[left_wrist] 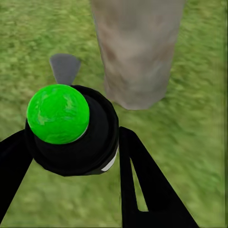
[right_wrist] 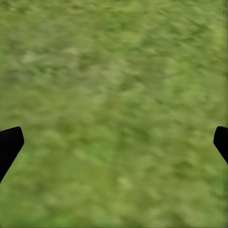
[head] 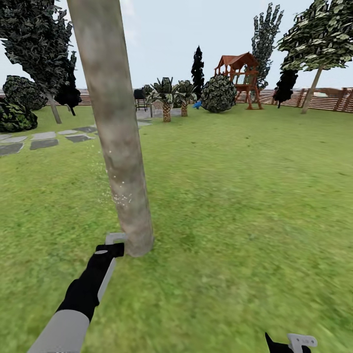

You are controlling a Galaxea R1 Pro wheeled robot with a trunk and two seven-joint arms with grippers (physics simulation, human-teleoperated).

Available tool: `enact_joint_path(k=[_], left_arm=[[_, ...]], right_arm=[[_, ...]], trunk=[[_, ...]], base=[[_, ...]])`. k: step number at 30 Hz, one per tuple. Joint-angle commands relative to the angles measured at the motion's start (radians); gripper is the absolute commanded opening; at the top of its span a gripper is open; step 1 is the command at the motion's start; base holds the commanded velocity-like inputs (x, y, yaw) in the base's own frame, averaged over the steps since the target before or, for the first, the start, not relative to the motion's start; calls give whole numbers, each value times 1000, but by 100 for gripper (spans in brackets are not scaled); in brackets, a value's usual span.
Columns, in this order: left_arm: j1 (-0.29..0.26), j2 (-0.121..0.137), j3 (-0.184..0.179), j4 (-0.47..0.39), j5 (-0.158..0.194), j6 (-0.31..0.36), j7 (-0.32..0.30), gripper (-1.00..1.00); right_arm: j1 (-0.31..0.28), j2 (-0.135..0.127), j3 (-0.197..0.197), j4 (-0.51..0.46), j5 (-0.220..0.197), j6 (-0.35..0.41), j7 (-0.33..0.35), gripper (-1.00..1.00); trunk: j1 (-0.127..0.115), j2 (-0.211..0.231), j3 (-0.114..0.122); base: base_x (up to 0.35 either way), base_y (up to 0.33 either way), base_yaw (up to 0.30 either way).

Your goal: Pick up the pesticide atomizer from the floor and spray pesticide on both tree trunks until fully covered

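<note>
A thick, mottled grey-brown tree trunk (head: 117,147) rises from the lawn right in front of me. Fine white pesticide specks (head: 117,196) dot its lower left side. At the trunk's base, my left gripper (head: 115,243) is shut on the pesticide atomizer (left_wrist: 80,142), a round black body with a green ball on top and a grey nozzle (left_wrist: 64,66) aimed past the trunk (left_wrist: 137,52). A second tree (head: 312,88) with a pale trunk stands far right by the fence. Low at the right, my right gripper (head: 290,341) hangs open over bare grass (right_wrist: 114,95).
Grey paving slabs (head: 44,139) lie at the left. Short palms (head: 166,100), a round bush (head: 218,93) and a red play tower (head: 240,73) stand far back before the brown slat fence (head: 328,100). Open lawn spreads to the right of the trunk.
</note>
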Motion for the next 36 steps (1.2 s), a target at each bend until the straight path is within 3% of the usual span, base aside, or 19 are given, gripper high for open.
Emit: enact_joint_path(k=[1, 4, 7, 12, 17, 18, 21, 24, 27, 30, 34, 36], left_arm=[[-5, -2, -3, -16, 1, 7, -2, -100], [-30, -11, -5, -24, 1, 29, -3, -100], [-97, -11, -5, -26, -2, 130, -4, -100], [-104, -2, -3, -75, -10, 142, -4, -100], [-131, -23, -11, -85, -6, 144, -2, -100], [-140, -41, -21, -85, -10, 153, -2, -100], [-182, -55, -28, -85, -13, 222, -2, -100], [-201, -39, -17, -97, -15, 238, -2, -100], [-206, 15, 13, -145, -12, 292, -4, -100], [-204, 14, 6, -185, -10, 354, -5, -100], [-210, -12, -90, -236, -5, 398, -6, -100], [-229, -25, -108, -280, -2, 459, -9, -100]], right_arm=[[0, 0, 0, 0, 0, 0, 0, 100], [0, 0, 0, 1, 0, 0, 0, 100], [0, 0, 0, 0, 0, 0, 1, 100], [0, 0, 0, 0, 0, 0, 1, 100], [0, 0, 0, 0, 0, 0, 2, 100], [0, 0, 0, 0, 0, 0, 2, 100], [0, 0, 0, 0, 0, 0, 2, 100], [0, 0, 0, 0, 1, 0, 2, 100], [0, 0, 0, 0, 0, 0, 2, 100], [0, 0, 0, 0, 1, 0, 2, 100], [0, 0, 0, 0, 2, 0, 2, 100], [0, 0, 0, 0, 2, 0, 2, 100]], trunk=[[0, 0, 0], [0, 0, 0], [0, 0, 0], [0, 0, 0], [0, 0, 0], [0, 0, 0], [0, 0, 0], [0, 0, 0], [0, 0, 0], [0, 0, 0], [0, 0, 0], [0, 0, 0]], base=[[1, -1, 0], [0, 0, 0], [0, 0, 0], [-89, 0, 0], [-153, 0, 0], [-11, 0, 0], [-4, 0, 0], [0, 0, 0], [0, 0, 0], [0, 0, 0], [0, 0, 0], [0, 0, 0]])
